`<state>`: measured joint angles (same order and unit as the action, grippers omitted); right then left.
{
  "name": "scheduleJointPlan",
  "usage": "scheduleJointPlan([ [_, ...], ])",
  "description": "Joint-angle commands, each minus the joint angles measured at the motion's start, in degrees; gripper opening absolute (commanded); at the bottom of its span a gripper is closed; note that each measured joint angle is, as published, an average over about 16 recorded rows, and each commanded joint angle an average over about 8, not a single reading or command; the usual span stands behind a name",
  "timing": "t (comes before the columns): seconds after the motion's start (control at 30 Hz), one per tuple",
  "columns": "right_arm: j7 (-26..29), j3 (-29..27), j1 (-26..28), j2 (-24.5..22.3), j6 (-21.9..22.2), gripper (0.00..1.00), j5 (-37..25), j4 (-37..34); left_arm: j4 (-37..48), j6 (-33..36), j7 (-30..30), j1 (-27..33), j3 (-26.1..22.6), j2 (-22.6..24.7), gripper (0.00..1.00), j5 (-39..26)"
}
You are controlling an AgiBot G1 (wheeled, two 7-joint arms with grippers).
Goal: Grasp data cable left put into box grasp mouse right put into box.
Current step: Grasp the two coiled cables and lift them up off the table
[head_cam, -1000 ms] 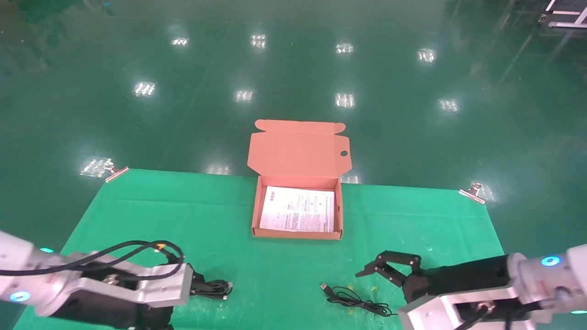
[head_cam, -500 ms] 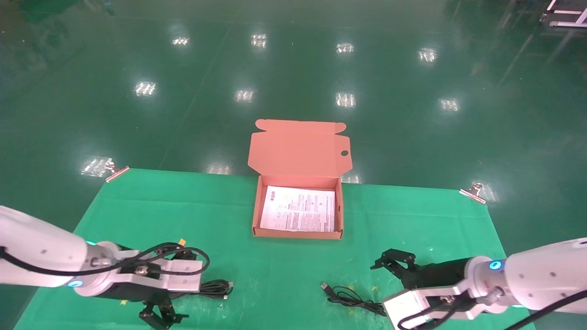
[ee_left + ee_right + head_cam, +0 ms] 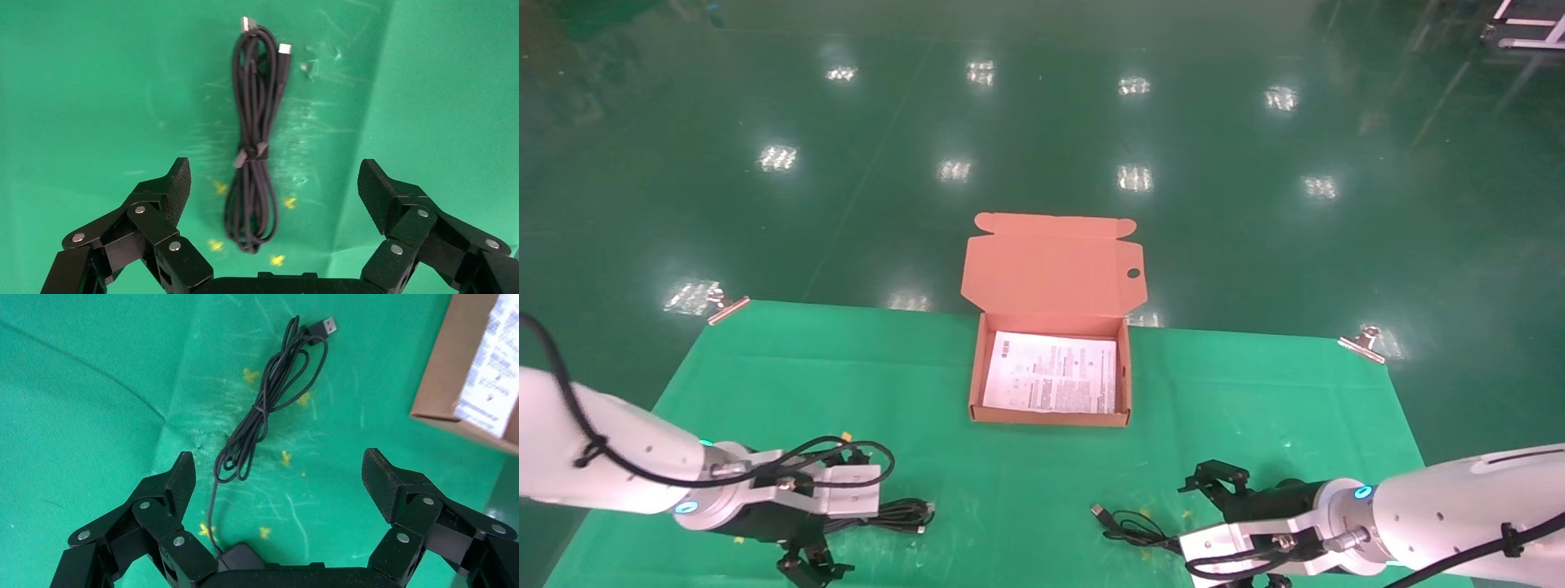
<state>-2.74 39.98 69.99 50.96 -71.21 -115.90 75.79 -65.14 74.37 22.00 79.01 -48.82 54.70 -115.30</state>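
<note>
The data cable (image 3: pixel 254 141), a tied black bundle with silver plugs, lies on the green cloth (image 3: pixel 764 384) near the front left (image 3: pixel 903 514). My left gripper (image 3: pixel 275 170) hangs open over it, and the bundle's near loop sits between the fingers without touching them; the head view shows that gripper (image 3: pixel 809 565) at the front edge. Only a corner of the mouse (image 3: pixel 240 557) shows under my open right gripper (image 3: pixel 280 458), with its cord (image 3: pixel 263 410) and USB plug (image 3: pixel 324 326) stretched ahead. In the head view the right gripper (image 3: pixel 1212 478) covers the mouse. The box (image 3: pixel 1050 416) stands open mid-table.
A printed sheet (image 3: pixel 1050 371) lies flat inside the box, whose lid (image 3: pixel 1050 261) stands up behind it. Metal clips (image 3: pixel 723 306) (image 3: pixel 1361 341) pin the cloth's far corners. Beyond the cloth is shiny green floor. The box corner (image 3: pixel 465 386) lies ahead of the right gripper.
Both arms have swung lower towards the table's front edge. The left gripper turned only a little and now points mostly down. The right gripper drew back over the mouse.
</note>
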Motion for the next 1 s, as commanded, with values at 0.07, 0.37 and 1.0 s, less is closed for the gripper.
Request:
scheduleJointPlan([
  [0.07,1.56,0.11,-0.46,0.59,0.42,1.0,-0.72,-0.53,3.12,-0.63,-1.0,0.06,0.06,0.84,1.0,0.47],
  [0.37,4.18,0.82,-0.25,3.82,0.91,1.0,-2.13,-5.48,16.41,-3.08,-5.71,1.42,1.16,4.45,1.0,3.38],
  [1.0,1.74,2.01,0.53,9.67,7.07,0.36,-5.4,-19.7,37.79,-6.62,-17.13,5.97,1.85,10.43,0.17,5.26],
])
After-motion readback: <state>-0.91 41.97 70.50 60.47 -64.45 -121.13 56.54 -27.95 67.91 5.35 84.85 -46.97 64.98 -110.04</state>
